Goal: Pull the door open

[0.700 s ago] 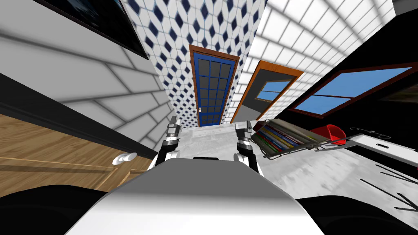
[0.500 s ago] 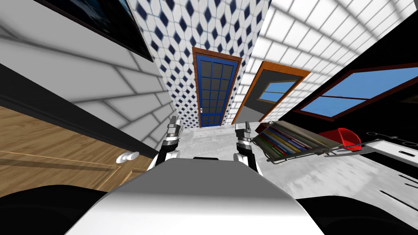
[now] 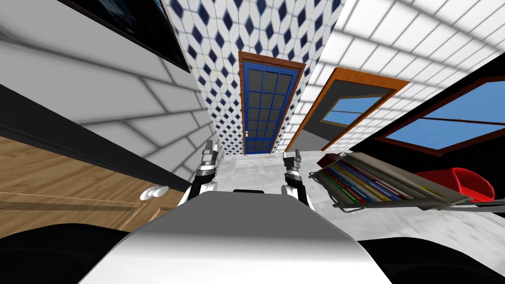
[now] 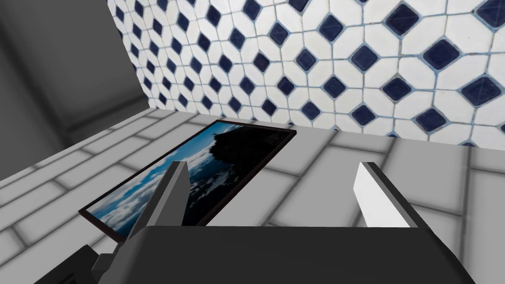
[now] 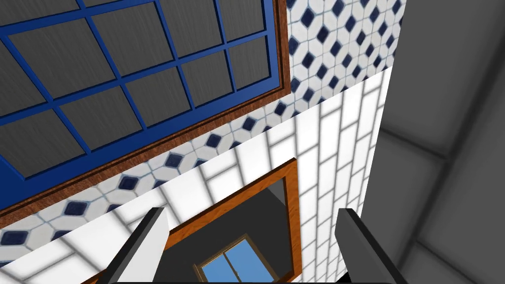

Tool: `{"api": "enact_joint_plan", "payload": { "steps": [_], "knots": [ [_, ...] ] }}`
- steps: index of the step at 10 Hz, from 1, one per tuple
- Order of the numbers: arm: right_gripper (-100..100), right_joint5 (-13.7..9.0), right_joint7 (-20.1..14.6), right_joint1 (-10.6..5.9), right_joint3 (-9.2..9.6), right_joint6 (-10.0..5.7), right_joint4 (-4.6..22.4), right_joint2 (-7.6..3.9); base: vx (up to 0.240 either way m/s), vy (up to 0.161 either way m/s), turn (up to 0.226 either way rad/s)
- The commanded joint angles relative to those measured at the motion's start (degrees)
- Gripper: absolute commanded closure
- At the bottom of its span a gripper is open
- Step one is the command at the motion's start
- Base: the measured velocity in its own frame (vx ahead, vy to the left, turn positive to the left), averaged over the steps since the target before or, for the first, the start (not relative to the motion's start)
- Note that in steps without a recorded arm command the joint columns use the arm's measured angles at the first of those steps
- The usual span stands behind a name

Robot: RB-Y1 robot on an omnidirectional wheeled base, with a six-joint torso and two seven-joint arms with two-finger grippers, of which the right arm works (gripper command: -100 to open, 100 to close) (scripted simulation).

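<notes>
Blue paned door [image 3: 266, 113] (pale handle [image 3: 246, 133] at left edge) shut, well ahead; left pincer [image 3: 212, 148] and right pincer [image 3: 292, 156] both apart.

**Clear corridor:** pale floor [image 3: 254, 165] lies bare between the left gripper [image 3: 212, 146], the right gripper [image 3: 292, 156] and the blue glazed door [image 3: 266, 111], which is well apart from both. **Obstacles:** wooden door [image 3: 59, 182] with white knob [image 3: 153, 192] to the left; wire book rack [image 3: 399, 173] and red bin [image 3: 468, 182] near the right gripper.
</notes>
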Motion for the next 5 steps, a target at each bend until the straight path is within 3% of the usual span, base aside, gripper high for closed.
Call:
{"api": "enact_joint_plan", "payload": {
  "steps": [1, 5],
  "knots": [
    [-100, -0.7, -1.7, -0.72, -0.41, -0.50, 1.9, -0.29, 0.110, 0.029, 0.124],
    [-100, -2.6, -6.5, -2.61, -1.29, -2.37, 7.8, -0.88, 0.137, 0.032, 0.167]
  ]
}}
